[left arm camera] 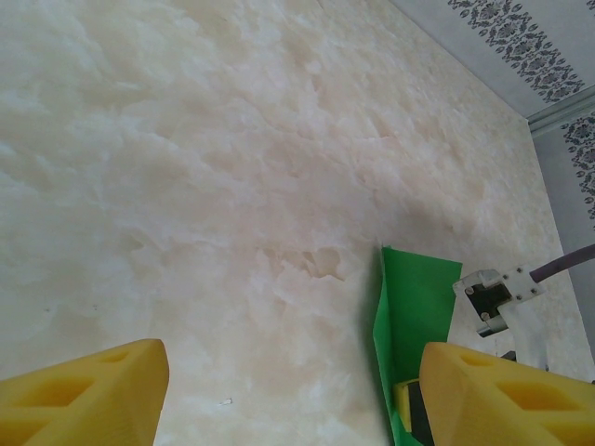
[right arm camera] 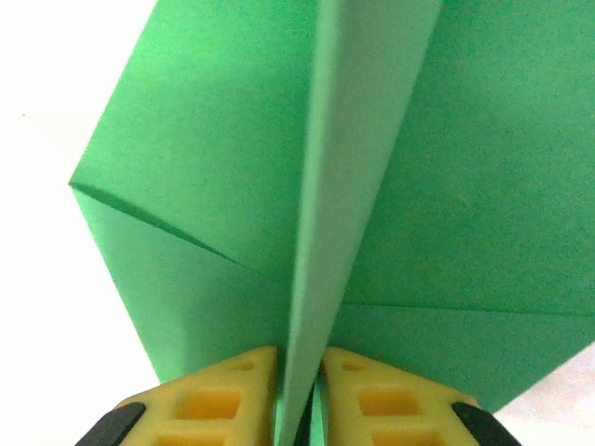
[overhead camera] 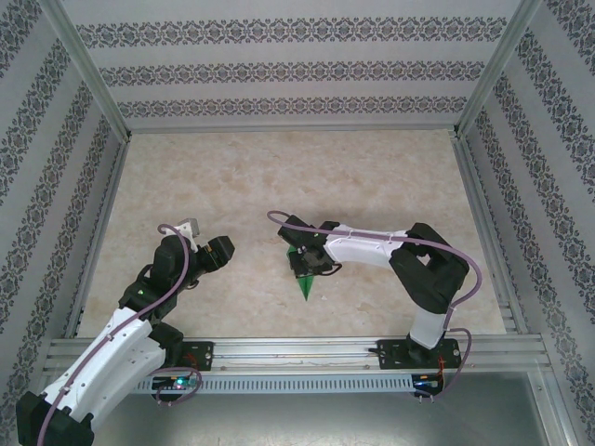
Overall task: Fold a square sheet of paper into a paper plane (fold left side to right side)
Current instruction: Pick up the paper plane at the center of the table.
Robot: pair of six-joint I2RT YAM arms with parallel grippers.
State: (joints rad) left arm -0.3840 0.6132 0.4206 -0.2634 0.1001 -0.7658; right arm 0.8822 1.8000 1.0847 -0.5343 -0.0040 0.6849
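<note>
Right jaws pinch the centre fold of the paper plane [right arm camera: 195, 177], near the middle of the worktop [overhead camera: 279, 177]. Left jaws stand wide.

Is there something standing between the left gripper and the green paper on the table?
Nothing visible does. Only bare table lies between the open left gripper and the folded green paper, whose raised centre fold the right gripper pinches.

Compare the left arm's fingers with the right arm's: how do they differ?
The left fingers stand wide apart with nothing between them; the right fingers are pinched on the green paper's raised fold. The left fingers hover over the table beside the paper; the right fingers sit at the paper. Both pairs are yellow.
</note>
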